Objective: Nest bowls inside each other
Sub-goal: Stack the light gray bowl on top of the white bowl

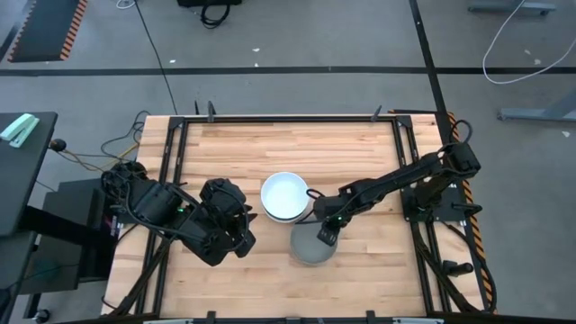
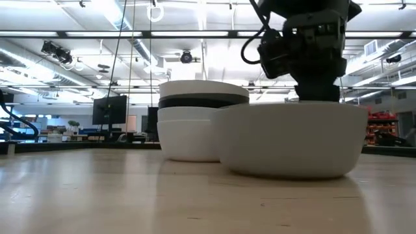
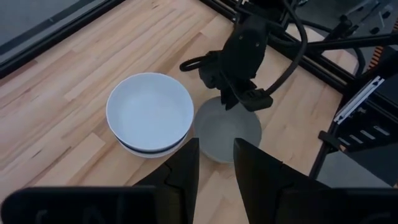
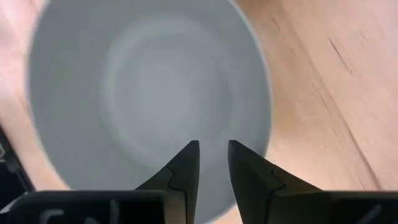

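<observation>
R pincer (image 1: 326, 236) over grey bowl (image 1: 310, 248) — white bowl stack (image 1: 285, 195) beside.

Stack of bowls (image 1: 286, 196): near the middle of the table (image 1: 234, 148), several nested one in another.
Single bowl (image 1: 309, 247): just beside the stack, toward the table's front edge and a little right.
Right gripper (image 1: 326, 236): above the single bowl's rim, on the side nearest the stack.
Left gripper (image 1: 241, 236): left of both, high above the table, apart from them.

place: robotics lab or workshop | evidence: pale butcher-block wooden table (image 1: 270, 148) in black metal frame (image 1: 288, 118); grey concrete floor (image 1: 297, 36) with cables; ceiling strip lights (image 2: 78, 34)
</observation>
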